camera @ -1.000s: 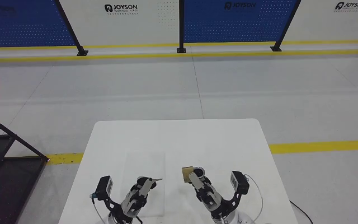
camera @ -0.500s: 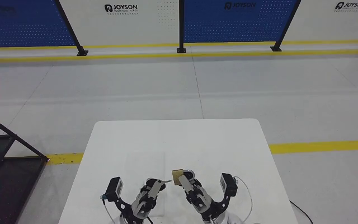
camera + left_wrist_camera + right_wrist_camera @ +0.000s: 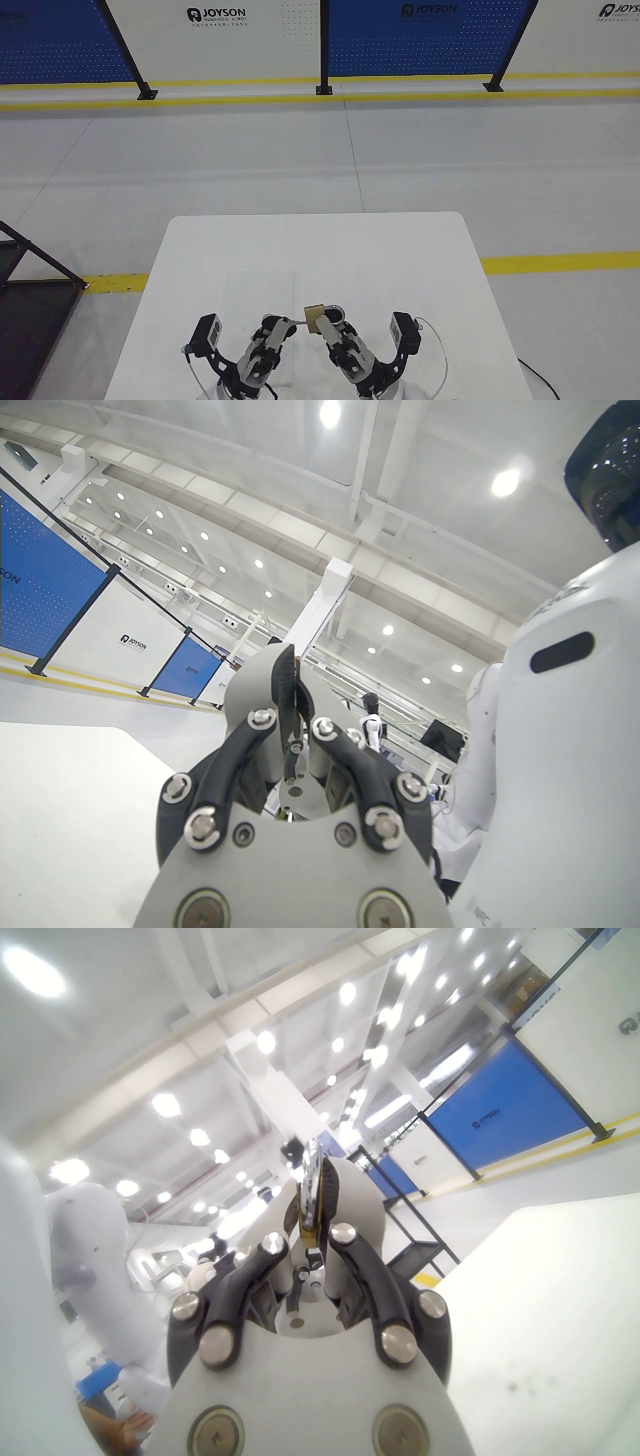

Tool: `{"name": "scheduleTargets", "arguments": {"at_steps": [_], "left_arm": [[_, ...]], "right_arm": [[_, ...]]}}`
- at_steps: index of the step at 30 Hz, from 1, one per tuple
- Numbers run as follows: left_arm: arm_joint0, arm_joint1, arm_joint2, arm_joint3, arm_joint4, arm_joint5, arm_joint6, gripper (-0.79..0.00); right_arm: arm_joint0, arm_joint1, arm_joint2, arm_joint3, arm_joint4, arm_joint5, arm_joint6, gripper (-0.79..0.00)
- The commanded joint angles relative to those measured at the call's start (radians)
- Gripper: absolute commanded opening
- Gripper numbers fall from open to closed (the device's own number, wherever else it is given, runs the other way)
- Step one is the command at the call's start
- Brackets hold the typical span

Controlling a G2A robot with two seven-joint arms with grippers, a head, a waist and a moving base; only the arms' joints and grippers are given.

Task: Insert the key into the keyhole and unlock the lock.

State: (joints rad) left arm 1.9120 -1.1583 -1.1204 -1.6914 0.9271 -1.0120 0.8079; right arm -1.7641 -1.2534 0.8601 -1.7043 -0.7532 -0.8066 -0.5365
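The left tool is pinching the key by its head, pads pressed together on it. The right tool is clamping the brass lock by its flat faces. Both are hanging well above the near edge of the table. From above, the key's blade is pointing across at the lock, with its tip right at the lock's near side. Whether it is touching the lock or already entering the keyhole is too small to tell.

The main risk is lying in alignment. Both pieces are being held in the air, so nothing is bracing either one. If the blade is arriving tilted or off the slot, it is likely going to ride on the brass and push the lock round inside its grip. In the left wrist view the key is showing as a thin edge between the ribbed pads. That narrow hold is probably going to let it pivot or slide back under an end load. In the right wrist view the lock is sitting edge-on, smooth metal against rubber, so turning force is apt to spin the body rather than the cylinder.

As for containers, the one receptacle in play is the keyhole, and what it is holding cannot be told.
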Motion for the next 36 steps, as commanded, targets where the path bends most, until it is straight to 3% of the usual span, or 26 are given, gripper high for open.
{"name": "scheduleTargets", "arguments": {"at_steps": [1, 36], "left_arm": [[0.001, -0.001, 0.001, -0.001, -0.002, 0.0, 0.0, -0.785], [-0.039, -0.025, 0.038, 0.023, -0.017, 0.0, 0.0, -0.785]], "right_arm": [[0.0, -0.001, 0.002, -0.001, 0.002, 0.0, -0.007, -0.785], [0.013, -0.014, -0.012, 0.003, 0.01, 0.012, 0.009, -0.785]]}}
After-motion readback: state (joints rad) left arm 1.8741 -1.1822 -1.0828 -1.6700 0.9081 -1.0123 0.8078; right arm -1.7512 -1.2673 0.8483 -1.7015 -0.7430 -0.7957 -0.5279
